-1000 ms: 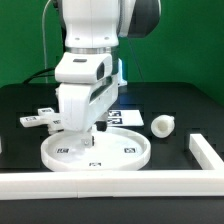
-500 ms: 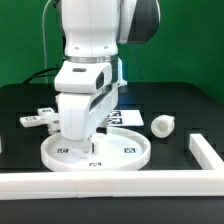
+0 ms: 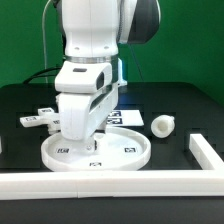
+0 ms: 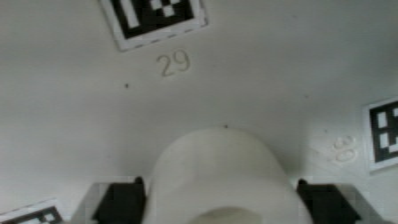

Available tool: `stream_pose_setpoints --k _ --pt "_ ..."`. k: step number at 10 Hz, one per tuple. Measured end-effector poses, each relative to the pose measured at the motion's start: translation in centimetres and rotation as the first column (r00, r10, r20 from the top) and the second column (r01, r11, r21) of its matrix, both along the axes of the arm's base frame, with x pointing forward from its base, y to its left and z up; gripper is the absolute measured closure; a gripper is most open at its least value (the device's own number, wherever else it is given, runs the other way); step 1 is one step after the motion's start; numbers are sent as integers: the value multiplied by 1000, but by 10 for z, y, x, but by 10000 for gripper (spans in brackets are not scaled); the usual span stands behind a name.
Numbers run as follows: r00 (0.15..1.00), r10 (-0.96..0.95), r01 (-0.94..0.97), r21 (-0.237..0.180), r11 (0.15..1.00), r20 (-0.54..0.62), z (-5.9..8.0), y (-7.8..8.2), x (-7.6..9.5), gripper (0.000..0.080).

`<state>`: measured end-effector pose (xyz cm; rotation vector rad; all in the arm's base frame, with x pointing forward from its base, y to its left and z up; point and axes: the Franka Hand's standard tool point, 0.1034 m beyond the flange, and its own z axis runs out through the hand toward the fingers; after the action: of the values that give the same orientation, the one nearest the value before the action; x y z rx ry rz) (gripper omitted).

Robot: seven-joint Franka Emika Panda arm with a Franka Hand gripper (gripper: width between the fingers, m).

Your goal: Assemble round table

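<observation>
The large rimmed round disc [image 3: 128, 152] lies flat near the table's front. My gripper [image 3: 90, 141] stands straight down over its middle. In the wrist view the disc's face [image 4: 267, 90] fills the picture with a tag [image 4: 157, 18] on it. A white rounded stub [image 4: 217, 170] rises from it. My gripper [image 4: 217, 203] is shut on that stub, with a black finger [image 4: 121, 202] pressed against each side. The short cylinder post [image 3: 160, 124] lies loose toward the exterior view's right. The flat cross-shaped piece [image 3: 35, 118] lies toward its left.
A long white border bar [image 3: 110, 181] runs along the table's front edge and another [image 3: 206, 150] along the exterior view's right side. The marker board [image 3: 128, 117] lies flat behind the disc. A green wall stands at the back.
The hand has sunk a little onto the disc's middle and the jaws have closed in on the stub. The post and the cross-shaped piece have not moved.
</observation>
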<state>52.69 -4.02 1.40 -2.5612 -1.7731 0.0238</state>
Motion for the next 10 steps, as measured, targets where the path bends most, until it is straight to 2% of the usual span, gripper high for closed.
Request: stream_pose_setpoints --k 2,8,10 --pt "1000 1 -1 1 1000 -2 0 2 0 394" --pt "997 67 -68 38 997 33 0 55 29 392" --pt "996 77 -78 43 996 38 0 65 33 392"
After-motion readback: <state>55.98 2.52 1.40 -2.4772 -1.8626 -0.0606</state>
